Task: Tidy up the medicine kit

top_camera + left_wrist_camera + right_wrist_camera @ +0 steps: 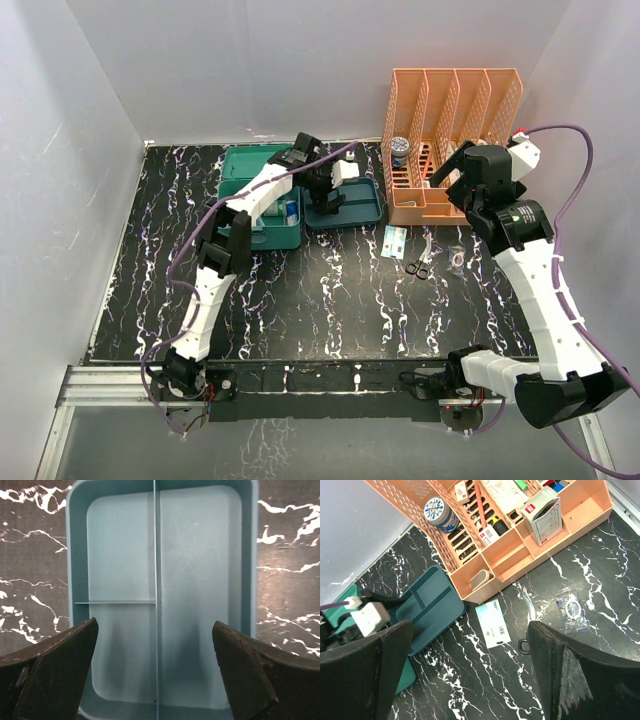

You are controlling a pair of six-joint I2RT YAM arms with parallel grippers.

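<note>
The teal-green medicine kit (240,165) stands open at the back left, partly covered by my left arm; a blue-white item (291,210) shows inside. Its corner also shows in the right wrist view (406,677). My left gripper (330,187) hangs open and empty over the darker blue-teal divided tray (368,208). In the left wrist view the gripper (155,650) is open above the tray (200,555), whose compartments hold nothing. My right gripper (468,180) is open and empty, high above the table by the rack; in its own view the gripper (467,655) frames bare table.
An orange slotted rack (455,140) with a jar, boxes and pens (520,545) stands at the back right. In front of it lie a white-blue packet (394,240) (492,623), black scissors (420,266), and a small clear bag (456,260) (571,611). White walls enclose the table.
</note>
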